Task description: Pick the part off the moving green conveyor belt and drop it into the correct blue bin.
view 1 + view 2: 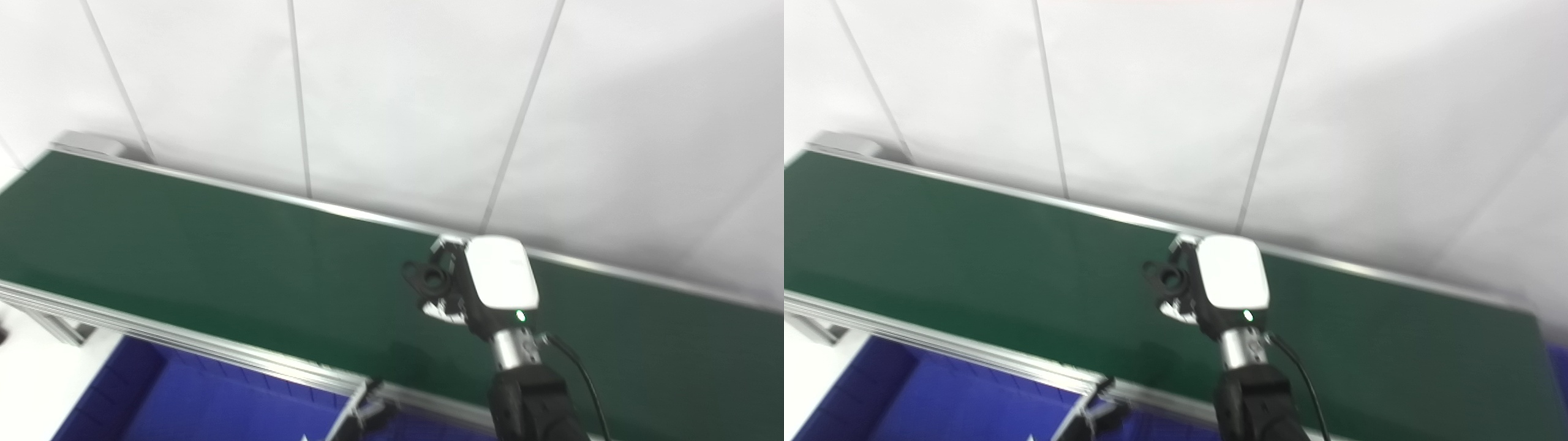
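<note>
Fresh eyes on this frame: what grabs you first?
The right hand, white-backed, sits over the middle of the green belt, its fingers around a small black part. The belt runs diagonally under a white panelled wall, and a blue bin sits below its near rail.

Dark green belt (pixel 184 257), black part (pixel 429 278), white-backed hand (pixel 484 282), blue bin (pixel 202 404).

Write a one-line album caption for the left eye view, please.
Right robot hand grasps a small black part over the green conveyor belt, blue bin waiting below.
</note>
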Available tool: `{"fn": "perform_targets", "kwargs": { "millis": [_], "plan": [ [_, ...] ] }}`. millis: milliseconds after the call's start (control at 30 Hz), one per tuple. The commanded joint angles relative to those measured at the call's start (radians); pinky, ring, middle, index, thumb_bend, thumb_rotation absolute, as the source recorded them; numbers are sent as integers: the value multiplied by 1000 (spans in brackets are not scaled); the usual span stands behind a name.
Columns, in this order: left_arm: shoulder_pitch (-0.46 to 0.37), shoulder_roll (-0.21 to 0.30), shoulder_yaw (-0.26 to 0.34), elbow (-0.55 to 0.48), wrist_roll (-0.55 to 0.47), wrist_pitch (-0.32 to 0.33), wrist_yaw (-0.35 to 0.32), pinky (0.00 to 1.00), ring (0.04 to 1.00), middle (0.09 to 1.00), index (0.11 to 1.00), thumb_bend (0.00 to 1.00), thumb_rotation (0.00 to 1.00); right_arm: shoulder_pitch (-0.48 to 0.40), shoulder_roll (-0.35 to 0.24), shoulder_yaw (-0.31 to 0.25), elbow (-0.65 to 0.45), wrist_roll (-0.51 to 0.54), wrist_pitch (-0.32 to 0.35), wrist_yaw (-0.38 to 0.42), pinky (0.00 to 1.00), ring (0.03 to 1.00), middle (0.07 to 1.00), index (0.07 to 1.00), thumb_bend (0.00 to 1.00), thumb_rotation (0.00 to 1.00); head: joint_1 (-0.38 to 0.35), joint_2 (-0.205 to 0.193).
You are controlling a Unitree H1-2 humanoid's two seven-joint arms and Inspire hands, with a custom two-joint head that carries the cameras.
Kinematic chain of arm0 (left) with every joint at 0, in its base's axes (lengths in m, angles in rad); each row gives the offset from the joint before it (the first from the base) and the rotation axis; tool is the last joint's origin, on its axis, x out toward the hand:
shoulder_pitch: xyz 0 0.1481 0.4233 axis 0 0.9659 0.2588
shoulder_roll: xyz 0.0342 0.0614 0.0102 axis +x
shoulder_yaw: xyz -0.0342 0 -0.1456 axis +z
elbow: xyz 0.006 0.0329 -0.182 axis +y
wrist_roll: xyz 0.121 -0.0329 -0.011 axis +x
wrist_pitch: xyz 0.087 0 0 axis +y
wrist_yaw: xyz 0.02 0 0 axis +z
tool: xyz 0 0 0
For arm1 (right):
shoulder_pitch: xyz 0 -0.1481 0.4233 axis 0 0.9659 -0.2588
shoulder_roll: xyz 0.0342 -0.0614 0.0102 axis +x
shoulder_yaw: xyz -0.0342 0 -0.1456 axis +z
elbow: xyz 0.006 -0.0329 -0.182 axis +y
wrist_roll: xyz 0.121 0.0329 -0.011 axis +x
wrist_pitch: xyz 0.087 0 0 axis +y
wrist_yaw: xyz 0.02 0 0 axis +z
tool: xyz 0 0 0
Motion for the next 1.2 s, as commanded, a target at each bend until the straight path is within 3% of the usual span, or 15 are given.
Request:
{"fn": "perform_targets", "kwargs": {
  "millis": [0, 167, 367, 567, 733, 933, 1167],
  "plan": [
    [23, 17, 21, -46, -35, 2, -38, 914, 875, 870, 1000, 725, 848, 14, 19, -20, -74, -34, 21, 23, 77, 134, 229, 485, 513, 126, -32, 12],
    [34, 33, 69, -99, -94, 39, -95, 991, 935, 885, 1000, 729, 887, 145, 18, -51, -212, -90, 12, 83, 88, 150, 258, 486, 512, 127, -133, 76],
    [57, 47, 126, -148, -108, 75, -136, 1000, 956, 895, 1000, 739, 940, 327, 29, -68, -368, -169, -23, 146, 97, 160, 265, 486, 510, 127, -215, 78],
    [73, 59, 162, -172, -161, 84, -187, 1000, 980, 918, 1000, 672, 960, 499, 37, -68, -485, -234, -64, 173, 85, 150, 263, 486, 510, 130, -254, 88],
    [79, 62, 187, -189, -195, 101, -219, 1000, 992, 929, 1000, 692, 977, 660, 49, -78, -557, -250, -78, 164, 84, 149, 258, 485, 512, 128, -272, 94],
    [77, 53, 210, -200, -212, 109, -242, 1000, 983, 927, 1000, 679, 957, 829, 50, -93, -566, -254, -108, 93, 96, 164, 275, 486, 513, 128, -288, 112],
    [82, 38, 222, -221, -218, 137, -252, 1000, 975, 920, 1000, 687, 973, 886, 47, -177, -471, -238, -96, 62, 92, 160, 255, 487, 514, 118, -284, 121]
  ]
}}
